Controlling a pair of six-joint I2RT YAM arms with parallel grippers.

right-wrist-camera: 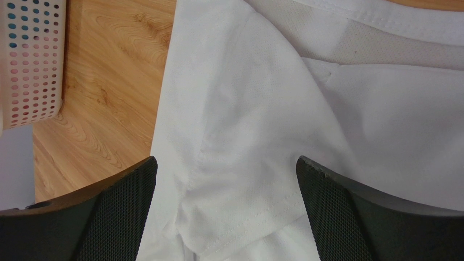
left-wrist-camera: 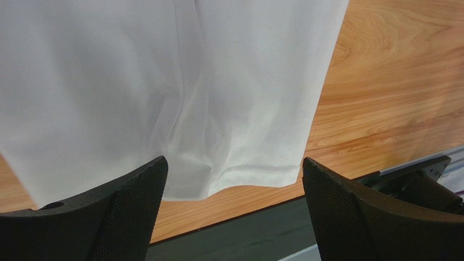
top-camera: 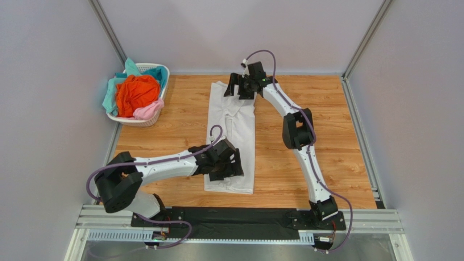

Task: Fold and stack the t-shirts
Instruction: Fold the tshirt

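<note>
Shows a wooden table (top-camera: pixel 305 163) from above. Places the white t-shirt (top-camera: pixel 234 130) flat near the table's middle, already folded lengthwise into a narrow strip. Sets its long axis from near to far, only slightly off straight: hem (left-wrist-camera: pixel 256 171) toward the near edge, collar (right-wrist-camera: pixel 381 22) toward the back wall.

Puts a white basket (top-camera: pixel 142 120) at the far left corner, well apart from the strip. Heaps there, loosely and unfolded, an orange t-shirt (top-camera: pixel 136 92), a teal t-shirt (top-camera: pixel 111 93) and a pink t-shirt (top-camera: pixel 148 111).

Holds the left gripper (top-camera: pixel 227 163) over the hem end, jaws spread wide, nothing between them. Holds the right gripper (top-camera: pixel 242 87) over the collar end, likewise wide and empty. Frames the hem corner in the left wrist view (left-wrist-camera: pixel 231 179), and the shoulder with a tucked sleeve in the right wrist view (right-wrist-camera: pixel 226 174). Leaves unclear whether any fingertip touches the cloth; possibly hovering just above.

Judges the cloth light, soft and limp. Expects sagging and loss of the lengthwise fold under a one-sided lift. Expects no breakage and little sliding on the wood. Recommends a pinch through all layers at once, at the hem edge near its corner. Recommends a matching hold or press at the collar end for the crosswise fold.
</note>
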